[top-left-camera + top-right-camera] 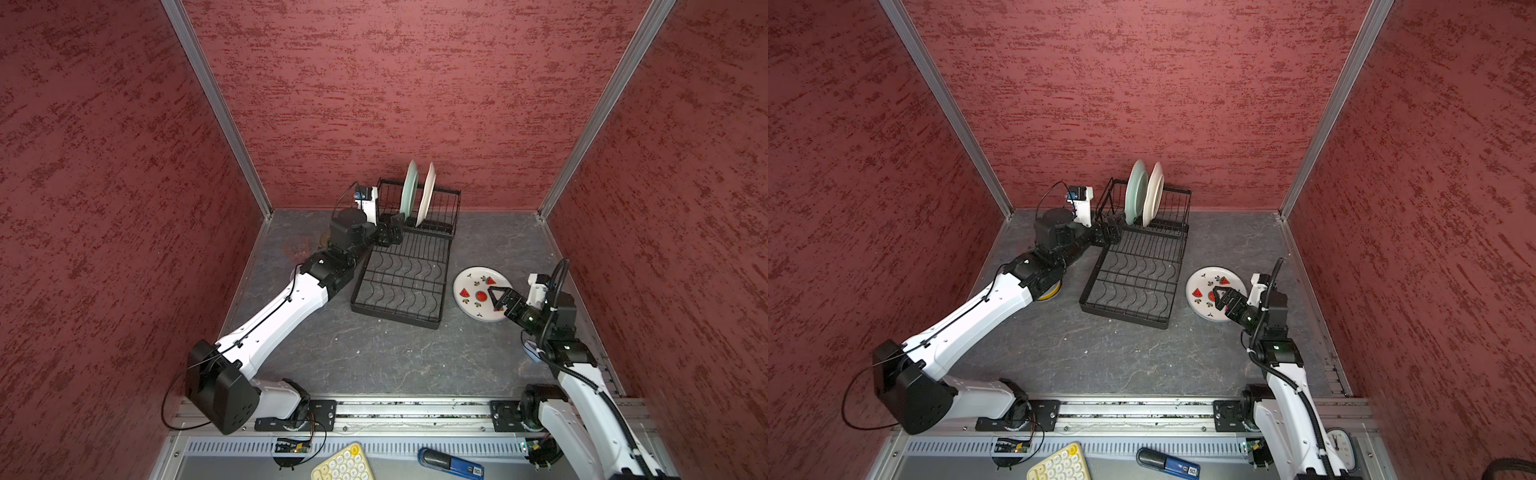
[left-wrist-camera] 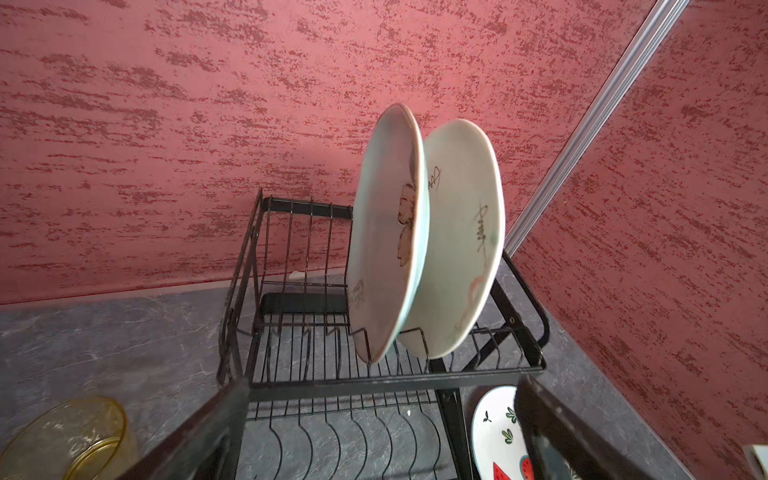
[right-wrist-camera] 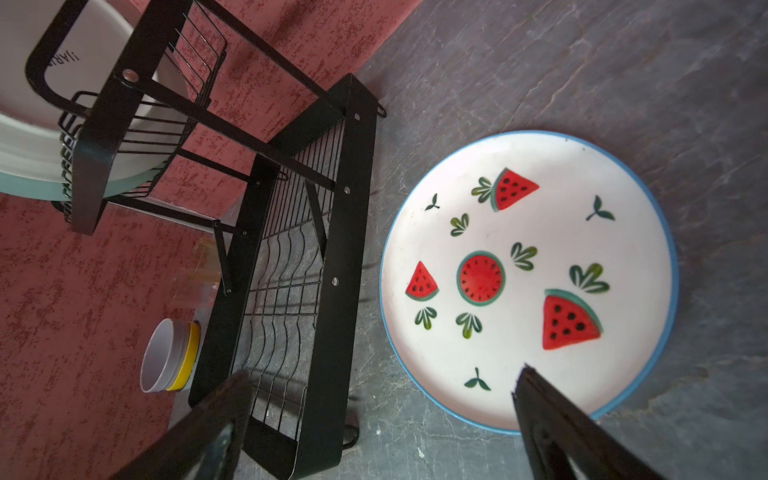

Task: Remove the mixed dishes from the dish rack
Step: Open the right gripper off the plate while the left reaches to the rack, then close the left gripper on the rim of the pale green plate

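The dish rack (image 1: 399, 318) sits toward the worktop's (image 1: 374, 361) far edge, with its raised basket close to the back wall. Open worktop runs from its low tray to the near edge. 2 plates stand upright in the basket, the pale green plate (image 1: 409, 191) beside the cream plate (image 1: 428, 195). The watermelon plate (image 1: 471, 286) lies flat between the rack and the right edge. The right gripper (image 1: 495, 299) hovers over it, fingers spread and empty. The left gripper (image 1: 391, 232), fingers also spread and empty, is at the rack's left rim by the basket. A lilac bowl (image 3: 160, 357) stacked in a yellow bowl (image 3: 188, 357) and an amber tumbler (image 2: 70, 432) crowd the left side.
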You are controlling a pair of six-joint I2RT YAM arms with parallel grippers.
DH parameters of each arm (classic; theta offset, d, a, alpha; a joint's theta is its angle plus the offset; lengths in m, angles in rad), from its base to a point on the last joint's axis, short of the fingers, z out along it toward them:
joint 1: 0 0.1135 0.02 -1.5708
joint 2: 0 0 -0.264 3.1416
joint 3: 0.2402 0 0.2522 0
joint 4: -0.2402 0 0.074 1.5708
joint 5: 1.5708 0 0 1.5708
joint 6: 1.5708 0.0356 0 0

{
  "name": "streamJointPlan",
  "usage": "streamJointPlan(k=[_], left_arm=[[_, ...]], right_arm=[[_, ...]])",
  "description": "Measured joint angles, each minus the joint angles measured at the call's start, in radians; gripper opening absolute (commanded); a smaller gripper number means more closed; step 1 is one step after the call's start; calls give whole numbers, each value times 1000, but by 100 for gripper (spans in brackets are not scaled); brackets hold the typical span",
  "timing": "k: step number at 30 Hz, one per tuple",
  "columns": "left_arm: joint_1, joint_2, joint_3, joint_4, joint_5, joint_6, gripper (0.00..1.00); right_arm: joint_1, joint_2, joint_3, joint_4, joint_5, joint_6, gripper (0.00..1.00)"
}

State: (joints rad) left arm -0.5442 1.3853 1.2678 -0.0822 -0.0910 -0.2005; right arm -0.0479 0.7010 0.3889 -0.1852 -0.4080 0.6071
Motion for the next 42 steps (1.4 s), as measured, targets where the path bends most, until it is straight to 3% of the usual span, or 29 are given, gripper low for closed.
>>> streamJointPlan(k=[7, 12, 24, 28, 36, 42], left_arm=[[27, 71, 76, 8, 134, 35, 84], [39, 132, 137, 21, 173, 60, 64], [47, 294, 254, 29, 182, 105, 54], [45, 329, 290, 29, 176, 125, 37], [16, 391, 347, 26, 123, 200, 36], [-5, 427, 382, 11, 82, 252, 29]], right_arm=[[0, -29, 0, -6, 0, 9, 99], [0, -40, 0, -25, 0, 14, 99], [0, -73, -6, -74, 1, 22, 99], [0, -76, -7, -79, 1, 33, 99], [0, -74, -7, -89, 1, 40, 99], [0, -76, -7, -97, 4, 43, 99]])
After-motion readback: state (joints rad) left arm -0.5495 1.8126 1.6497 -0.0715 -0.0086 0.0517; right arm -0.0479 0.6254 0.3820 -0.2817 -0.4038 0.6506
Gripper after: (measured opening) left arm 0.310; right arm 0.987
